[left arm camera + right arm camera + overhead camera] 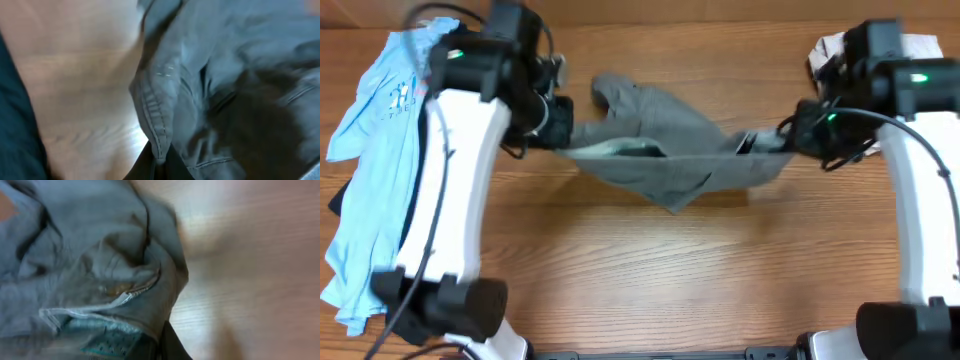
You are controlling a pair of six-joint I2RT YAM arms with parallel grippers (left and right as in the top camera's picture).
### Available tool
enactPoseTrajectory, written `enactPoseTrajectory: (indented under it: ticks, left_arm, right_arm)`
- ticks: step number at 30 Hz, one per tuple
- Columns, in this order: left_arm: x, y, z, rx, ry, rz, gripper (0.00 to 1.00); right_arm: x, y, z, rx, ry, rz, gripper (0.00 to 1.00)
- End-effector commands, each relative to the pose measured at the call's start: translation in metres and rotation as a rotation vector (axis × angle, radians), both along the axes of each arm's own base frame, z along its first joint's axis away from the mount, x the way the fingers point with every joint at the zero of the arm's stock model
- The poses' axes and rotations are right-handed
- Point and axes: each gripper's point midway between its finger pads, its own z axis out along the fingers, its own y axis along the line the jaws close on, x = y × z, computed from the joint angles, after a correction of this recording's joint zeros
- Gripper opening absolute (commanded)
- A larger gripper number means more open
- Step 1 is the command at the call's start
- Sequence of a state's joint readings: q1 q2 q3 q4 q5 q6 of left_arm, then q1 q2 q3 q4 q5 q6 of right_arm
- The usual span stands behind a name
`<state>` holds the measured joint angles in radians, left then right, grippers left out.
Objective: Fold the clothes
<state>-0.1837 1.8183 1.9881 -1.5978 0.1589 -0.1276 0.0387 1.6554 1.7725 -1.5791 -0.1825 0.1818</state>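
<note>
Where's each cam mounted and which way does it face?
Overhead: above table, looking straight down; both arms, left gripper and right gripper pinching shorts.
Left wrist: on left arm, facing shorts' stitched seam; dark fingertip at bottom edge.
Right wrist: on right arm, facing shorts' lining; dark fingertip at bottom.
Shared: all see the shorts.

Grey-olive shorts [670,145], light-blue shirt [375,170], brown table [670,280]

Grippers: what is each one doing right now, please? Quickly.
Left gripper: closed, holding the left end of the grey shorts.
Right gripper: closed, holding the right end of the same shorts.
</note>
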Motion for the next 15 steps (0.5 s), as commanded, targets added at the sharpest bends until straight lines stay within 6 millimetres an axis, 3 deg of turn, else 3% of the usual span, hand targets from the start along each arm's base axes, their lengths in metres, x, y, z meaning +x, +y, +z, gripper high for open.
enactPoseTrajectory:
  ticks: [1, 5, 6, 7, 8, 11, 12, 15]
  left_arm:
    - [-0.015, 0.009, -0.052, 0.07, 0.159, -0.018, 0.04]
    - [-0.028, 0.012, -0.086, 0.084, 0.236, -0.038, 0.04]
    - [-0.031, 0.012, -0.092, 0.086, 0.247, -0.045, 0.14]
    - [-0.029, 0.012, -0.091, 0.084, 0.239, -0.05, 0.25]
    - [-0.026, 0.012, -0.089, 0.083, 0.226, -0.053, 0.27]
    - [-0.017, 0.009, -0.079, 0.074, 0.182, -0.07, 0.33]
    - [-0.01, 0.008, -0.069, 0.068, 0.146, -0.07, 0.34]
    - [0.001, 0.003, -0.048, 0.057, 0.07, -0.084, 0.34]
  right_arm:
    - [-0.016, 0.007, -0.043, 0.025, 0.105, 0.026, 0.04]
    - [-0.03, 0.01, -0.077, 0.038, 0.178, 0.031, 0.04]
    - [-0.033, 0.01, -0.082, 0.037, 0.19, 0.031, 0.05]
    - [-0.032, 0.01, -0.081, 0.038, 0.183, 0.043, 0.1]
    - [-0.031, 0.011, -0.079, 0.039, 0.171, 0.047, 0.14]
    - [-0.028, 0.013, -0.066, 0.05, 0.128, 0.055, 0.23]
    - [-0.027, 0.015, -0.056, 0.066, 0.093, 0.072, 0.36]
    - [-0.028, 0.021, -0.037, 0.098, 0.04, 0.082, 0.5]
